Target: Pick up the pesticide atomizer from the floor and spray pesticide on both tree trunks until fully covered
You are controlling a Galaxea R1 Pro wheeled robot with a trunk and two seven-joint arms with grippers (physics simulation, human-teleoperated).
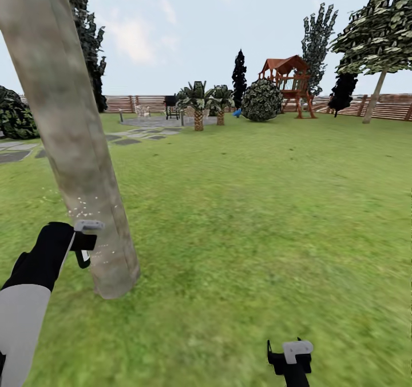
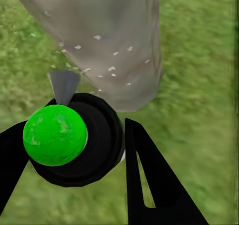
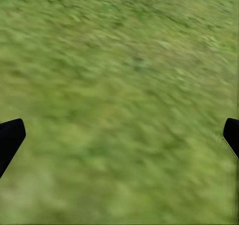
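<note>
Garden lawn, slat fence at the back, playset and palms beyond. You're parked right at the near tree trunk; the second tree stands well apart, far right by the fence.

Your left hand is clamped on the atomizer: fingers pinch the black body on both sides, green cap facing the wrist camera, grey nozzle aimed at the bark. White pesticide specks sit on the lower trunk only, so coverage looks partial.

Handling, my read: a small rigid plastic bottle, light, round and likely slick, so it can twist in a two-finger pinch. Hold it mid-body as now and keep the nozzle clear. Sweep slowly up the trunk; don't bump the bark.

Your right hand hangs low over grass, fingers spread wide, holding nothing.
</note>
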